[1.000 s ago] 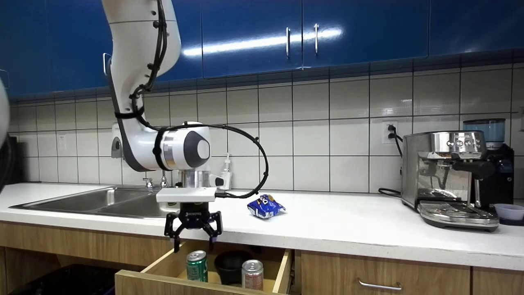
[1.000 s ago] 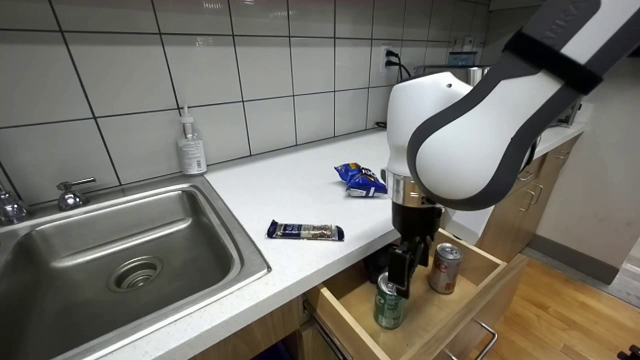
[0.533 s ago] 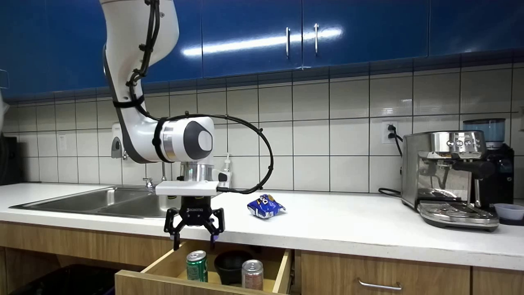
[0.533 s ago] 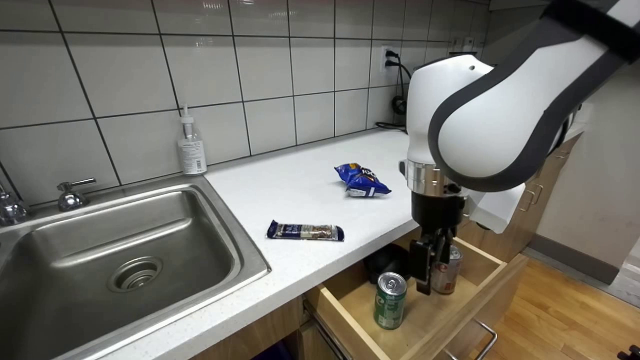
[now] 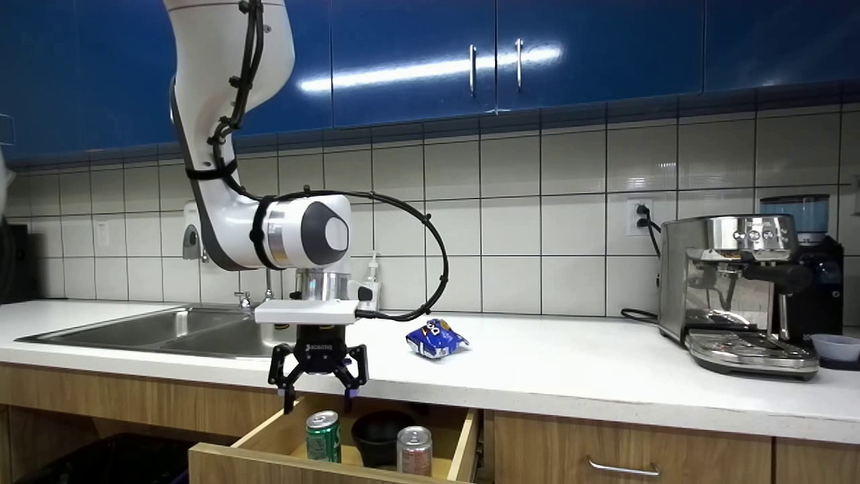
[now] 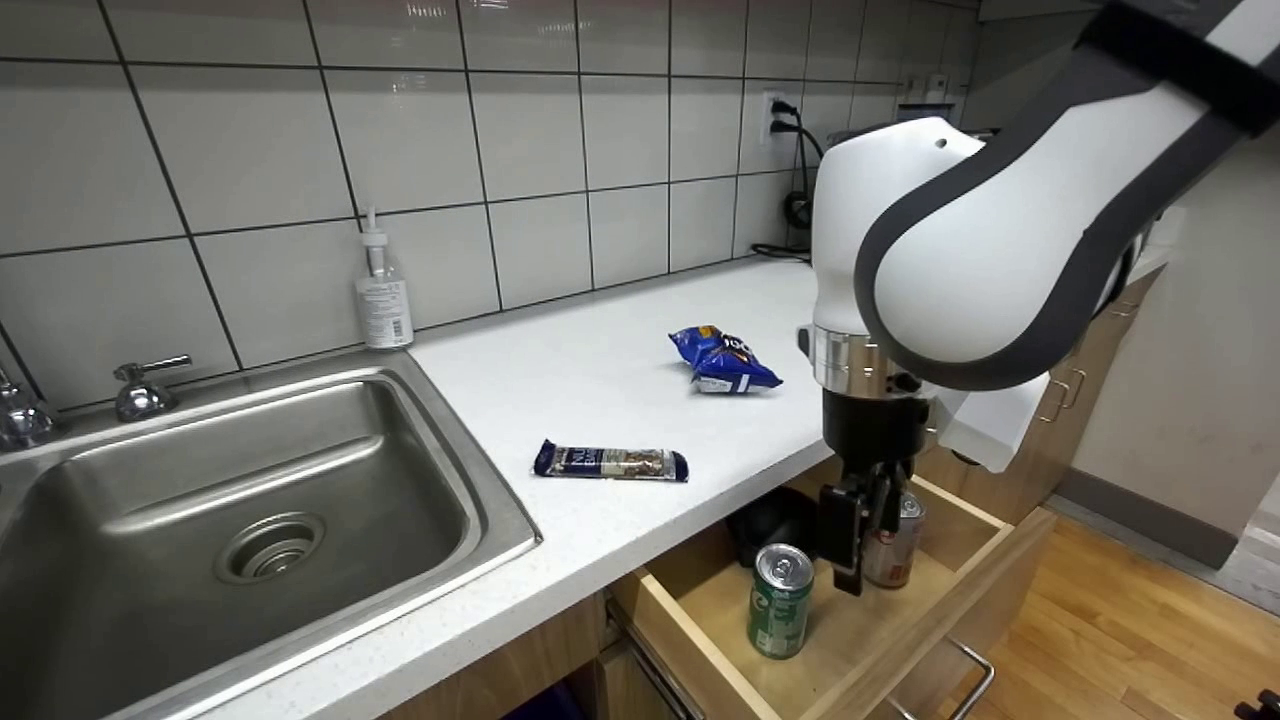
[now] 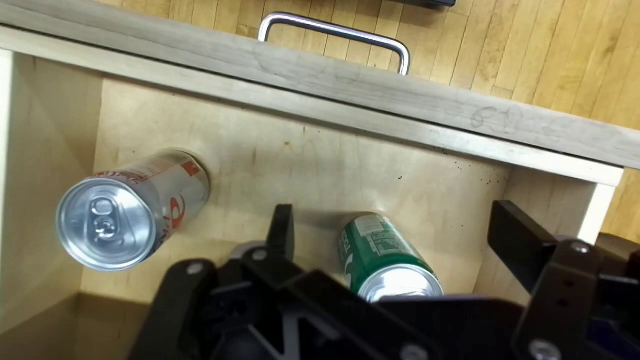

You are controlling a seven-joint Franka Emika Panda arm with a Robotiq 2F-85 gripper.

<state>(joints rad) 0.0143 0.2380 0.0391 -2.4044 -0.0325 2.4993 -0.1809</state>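
The gripper (image 5: 318, 407) hangs fingers-down over the pulled-out wooden drawer (image 5: 225, 465), its jaws spread wide. Nearest to it is the green soda can (image 5: 324, 440), upright inside the drawer, which in the wrist view shows between the two fingers, apart from them. A silver soda can (image 5: 414, 454) with red lettering also stands upright there, and a black bowl (image 5: 376, 440) sits behind and between the cans. On the white countertop (image 5: 571, 376) lie a crumpled blue snack bag (image 5: 435, 339) and, near the steel sink (image 6: 140, 600), a wrapped snack bar (image 6: 612, 463). A pump bottle (image 6: 384, 305) stands at the sink's back corner, and an espresso machine (image 5: 722, 296) farther along the countertop.
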